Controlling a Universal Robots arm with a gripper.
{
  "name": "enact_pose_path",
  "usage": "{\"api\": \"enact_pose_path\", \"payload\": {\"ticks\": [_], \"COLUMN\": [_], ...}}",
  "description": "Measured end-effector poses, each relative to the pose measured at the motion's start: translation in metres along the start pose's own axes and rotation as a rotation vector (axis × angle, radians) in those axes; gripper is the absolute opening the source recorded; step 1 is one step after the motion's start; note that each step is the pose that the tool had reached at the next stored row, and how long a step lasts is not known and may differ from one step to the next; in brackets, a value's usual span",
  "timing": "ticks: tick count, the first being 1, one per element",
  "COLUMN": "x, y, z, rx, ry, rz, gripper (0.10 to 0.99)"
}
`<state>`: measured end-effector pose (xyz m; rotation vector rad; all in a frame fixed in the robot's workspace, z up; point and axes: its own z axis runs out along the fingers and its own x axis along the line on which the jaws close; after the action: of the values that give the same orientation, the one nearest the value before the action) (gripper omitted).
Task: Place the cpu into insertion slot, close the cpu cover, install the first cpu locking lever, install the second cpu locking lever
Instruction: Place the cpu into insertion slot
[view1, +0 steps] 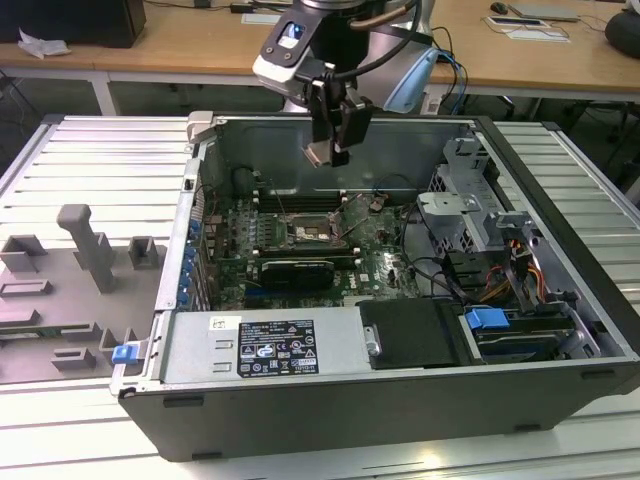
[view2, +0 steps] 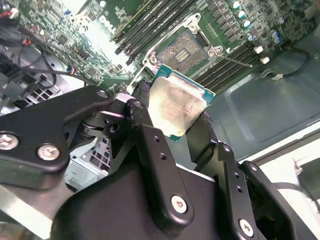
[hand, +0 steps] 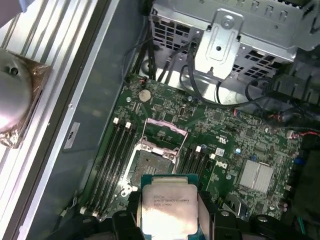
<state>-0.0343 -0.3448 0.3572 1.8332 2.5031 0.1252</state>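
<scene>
gripper: the gripper (view1: 335, 140) is clamped on the chip, one black finger (view2: 142, 107) on each of two opposite edges, nothing under it
chip: the chip (view1: 318, 152) hangs in the air over the open computer case (view1: 560, 300), metal top facing the first wrist view's camera (hand: 167, 207), not touching the board
socket: in the exterior view the socket (view1: 312, 232) is at about 6 o'clock from the chip, well below it; looks bare, dark centre showing in both wrist views (hand: 150, 167)
cover: the cover (hand: 166, 131) looks flipped up at the socket's far edge, so the way in seems open
neighbours: the memory slots (hand: 112, 160) run along both sides of the socket; the drive cage (view1: 470, 215) is at 3 o'clock from it in the exterior view
risk 1: it's an edge-only pinch, so a slip could drop the chip onto the contacts and bend them
risk 2: I can't tell from here whether the chip is square to the socket; if it goes down crooked or turned, it'd sit on the rim instead of seating
risk 3: the raised cover is close, and the fingers could clip it on the way down
</scene>
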Motion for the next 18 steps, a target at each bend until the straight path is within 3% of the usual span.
{"api": "enact_pose_path", "payload": {"ticks": [8,11,14,18], "x": [-0.0001,-0.0001,-0.0001,-0.0002], "y": [-0.0002,-0.0004,-0.0005,-0.0011], "z": [0.0023,0.0042,0.0058,0.0125], "rx": [-0.003,-0.004,-0.005,-0.004], "ry": [-0.0121,-0.0196,-0.0240,-0.0258], "rz": [0.140,0.223,0.267,0.283], "gripper": [0.537,0.537,0.537,0.537]}}
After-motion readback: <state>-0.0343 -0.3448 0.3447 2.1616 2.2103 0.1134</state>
